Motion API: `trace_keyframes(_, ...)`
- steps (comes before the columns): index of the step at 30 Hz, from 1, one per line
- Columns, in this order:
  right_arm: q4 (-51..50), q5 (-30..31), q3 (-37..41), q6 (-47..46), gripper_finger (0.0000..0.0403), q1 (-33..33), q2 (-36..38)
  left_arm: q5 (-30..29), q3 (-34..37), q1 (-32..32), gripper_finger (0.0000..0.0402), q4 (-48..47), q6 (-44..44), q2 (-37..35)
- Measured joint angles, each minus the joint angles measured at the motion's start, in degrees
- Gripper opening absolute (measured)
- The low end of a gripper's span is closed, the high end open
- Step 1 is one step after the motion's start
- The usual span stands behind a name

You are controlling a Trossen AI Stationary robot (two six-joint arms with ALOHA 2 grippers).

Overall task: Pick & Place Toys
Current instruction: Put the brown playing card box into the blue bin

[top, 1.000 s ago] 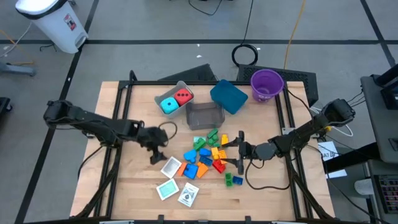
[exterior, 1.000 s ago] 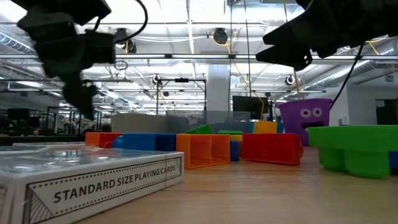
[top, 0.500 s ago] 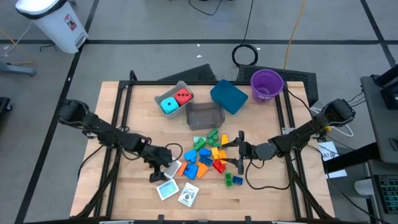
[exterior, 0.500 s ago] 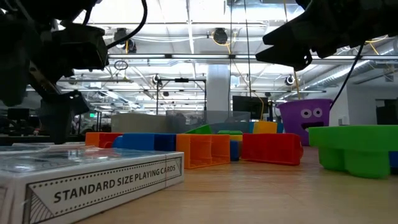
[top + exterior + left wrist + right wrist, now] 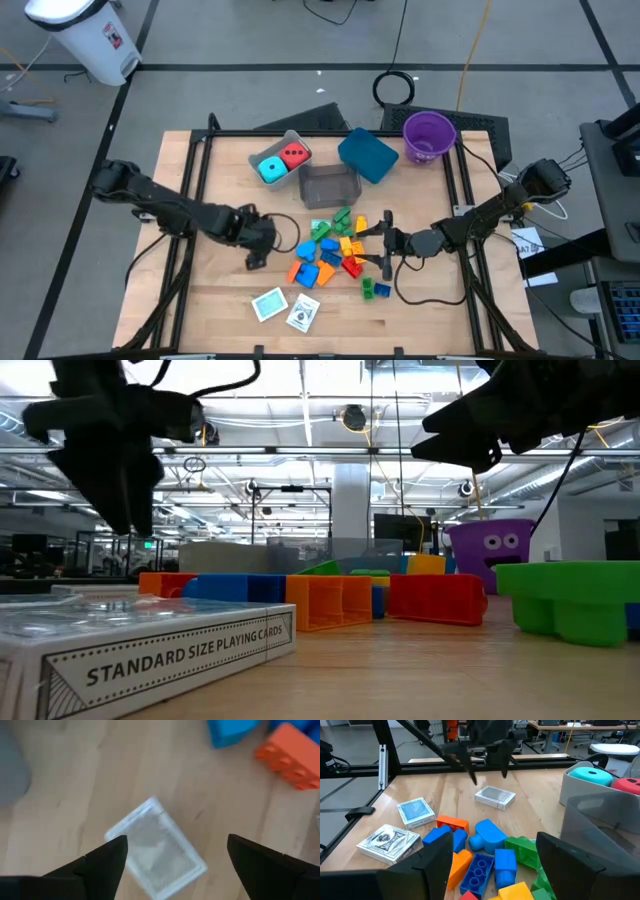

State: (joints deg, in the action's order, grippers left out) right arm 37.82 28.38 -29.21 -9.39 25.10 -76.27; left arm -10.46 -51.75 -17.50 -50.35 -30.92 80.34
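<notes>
The left gripper (image 5: 487, 762) hangs spread wide over a clear card case (image 5: 495, 797) on the table (image 5: 215, 290), beside the brick pile (image 5: 335, 250), where the right gripper (image 5: 385, 245) waits open, 2 card decks (image 5: 402, 827) nearby.

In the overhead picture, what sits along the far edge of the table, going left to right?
Grey bin holding a cyan cube and a red cube → dark bin → teal bin → purple cup.

An open-plan robotics lab: exposed ceiling ducts (image 5: 330, 455), desks (image 5: 560, 726), floor cables (image 5: 395, 88).
</notes>
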Motion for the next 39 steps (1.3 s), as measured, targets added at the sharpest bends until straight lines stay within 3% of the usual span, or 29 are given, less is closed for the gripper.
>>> trace_keyframes(4,-0.38,0.02,0.02,0.00,0.0256,0.00,0.00,1.04,-0.08,1.14,0.0330,-0.82,-12.21,-0.10)
trace_keyframes(9,-0.32,-0.04,0.02,0.00,0.0256,0.00,0.00,2.86,2.48,3.91,0.0326,-3.93,-17.00,1.66)
trace_keyframes(20,-0.39,-0.11,0.02,0.00,0.0256,0.00,0.00,5.51,4.61,5.49,0.0326,0.79,-17.18,7.80)
trace_keyframes(25,-0.41,-0.11,0.02,0.00,0.0256,0.01,0.00,8.84,3.91,8.01,0.0326,0.51,-13.91,7.45)
trace_keyframes(39,-0.39,-0.13,0.02,0.00,0.0256,0.02,0.00,9.56,3.93,9.67,0.0326,1.68,-15.18,5.53)
